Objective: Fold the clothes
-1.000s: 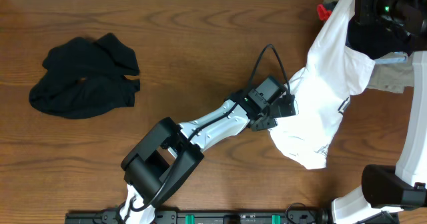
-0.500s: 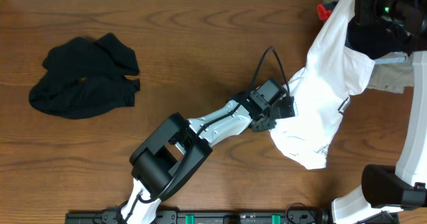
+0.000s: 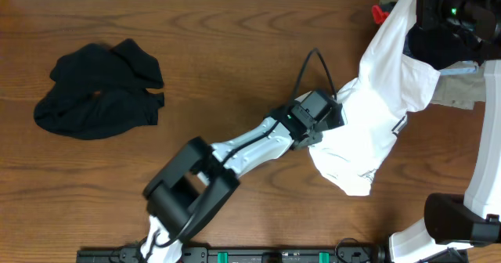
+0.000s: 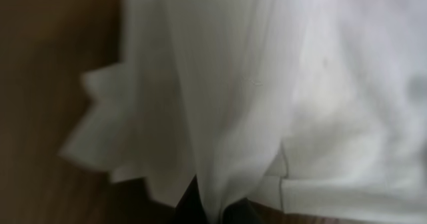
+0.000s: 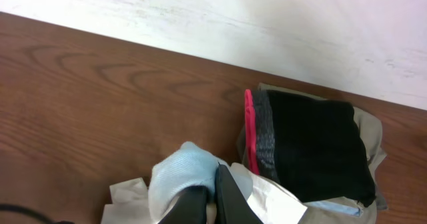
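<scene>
A white garment (image 3: pixel 376 99) hangs stretched between my two grippers at the right of the table. My right gripper (image 5: pixel 212 196) is shut on its pale blue top part (image 5: pixel 183 174), raised at the far right corner. My left gripper (image 3: pixel 333 118) is shut on a lower fold of the white cloth (image 4: pixel 267 84), with the cloth pinched between the dark fingertips (image 4: pixel 212 207). The garment's bottom end (image 3: pixel 352 181) rests on the wood. A crumpled black garment (image 3: pixel 98 91) lies at the far left.
A pile of clothes, black, red and beige (image 5: pixel 313 151), sits at the far right edge by the wall; it also shows in the overhead view (image 3: pixel 458 87). The left arm (image 3: pixel 235 157) stretches diagonally across the table middle, its cable (image 3: pixel 313 67) looping above.
The left gripper has drawn the white cloth slightly left and up; the garment's lower end has shifted left and shortened. The left arm's base link has swung. The right gripper holds still.
</scene>
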Controlling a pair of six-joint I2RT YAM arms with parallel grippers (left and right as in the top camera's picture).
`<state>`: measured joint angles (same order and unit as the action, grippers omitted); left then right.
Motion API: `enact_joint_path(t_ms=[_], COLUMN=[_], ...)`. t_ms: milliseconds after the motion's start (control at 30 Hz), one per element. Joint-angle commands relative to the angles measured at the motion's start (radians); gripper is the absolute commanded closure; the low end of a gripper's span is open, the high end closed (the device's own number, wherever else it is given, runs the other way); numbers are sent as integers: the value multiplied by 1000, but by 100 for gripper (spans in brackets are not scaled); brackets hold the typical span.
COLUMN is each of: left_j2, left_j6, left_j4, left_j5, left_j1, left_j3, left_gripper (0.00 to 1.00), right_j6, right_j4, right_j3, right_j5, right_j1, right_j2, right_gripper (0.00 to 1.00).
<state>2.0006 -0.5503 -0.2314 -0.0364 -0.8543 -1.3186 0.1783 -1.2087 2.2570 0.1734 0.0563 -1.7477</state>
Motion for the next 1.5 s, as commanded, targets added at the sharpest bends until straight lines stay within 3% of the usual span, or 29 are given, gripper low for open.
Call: enact_joint_path(t_ms=[0, 233, 600, 767, 833, 867, 1200, 1333, 1467], left_j2=[-108, -208, -211, -211, -211, -211, -211, -232, -312], left_j6=[56, 55, 55, 55, 55, 55, 55, 69, 188], left_j4=[-9, -51, -85, -86, -86, -86, -116, -103, -111], left_j5=[-43, -43, -24, -24, -24, -24, 69, -25, -138], left_j1=[13, 33, 33, 33, 33, 33, 33, 56, 148], left_j3=[-8, -8, -8, -8, -8, -8, -8, -11, -55], left_gripper=[94, 94, 94, 83, 83, 94, 94, 94, 94], right_j6=[15, 21, 21, 21, 21, 21, 21, 21, 21], right_j4=[-3, -10, -16, -16, -17, -18, -19, -19, -15], right_j3=[13, 13, 13, 13, 13, 13, 13, 13, 13], right_j5=[11, 11, 11, 11, 11, 11, 11, 11, 11], right_j1=[9, 9, 9, 9, 9, 9, 9, 9, 9], right_j2=[-5, -5, -5, -5, -5, -5, -5, -5, -5], right_gripper=[95, 95, 95, 95, 95, 96, 96, 96, 98])
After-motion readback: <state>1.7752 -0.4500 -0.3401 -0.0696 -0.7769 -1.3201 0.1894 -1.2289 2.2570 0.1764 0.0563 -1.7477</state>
